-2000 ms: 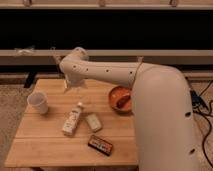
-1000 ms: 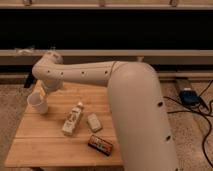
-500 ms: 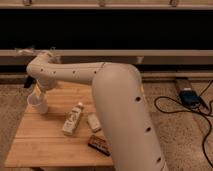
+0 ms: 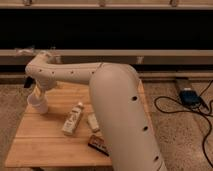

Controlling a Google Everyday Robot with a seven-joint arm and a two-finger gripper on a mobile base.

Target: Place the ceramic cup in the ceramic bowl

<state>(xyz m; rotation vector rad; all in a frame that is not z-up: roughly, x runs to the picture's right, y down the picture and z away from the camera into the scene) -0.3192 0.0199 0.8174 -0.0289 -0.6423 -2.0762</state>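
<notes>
The white ceramic cup (image 4: 39,104) stands upright at the left edge of the wooden table (image 4: 40,142). My gripper (image 4: 35,92) hangs from the end of the white arm (image 4: 75,75), right above the cup and close to its rim. The arm reaches across the table from the lower right. The ceramic bowl is hidden behind the arm.
A white bottle with a label (image 4: 72,119) lies near the table's middle. A small pale packet (image 4: 93,122) lies beside it, and a dark snack bar (image 4: 98,144) lies near the front edge. Cables and a blue box (image 4: 189,96) lie on the floor at the right.
The arm has swung left from the table's middle until the gripper is over the cup. It now covers the orange-brown bowl, which showed at first. The cup has not moved.
</notes>
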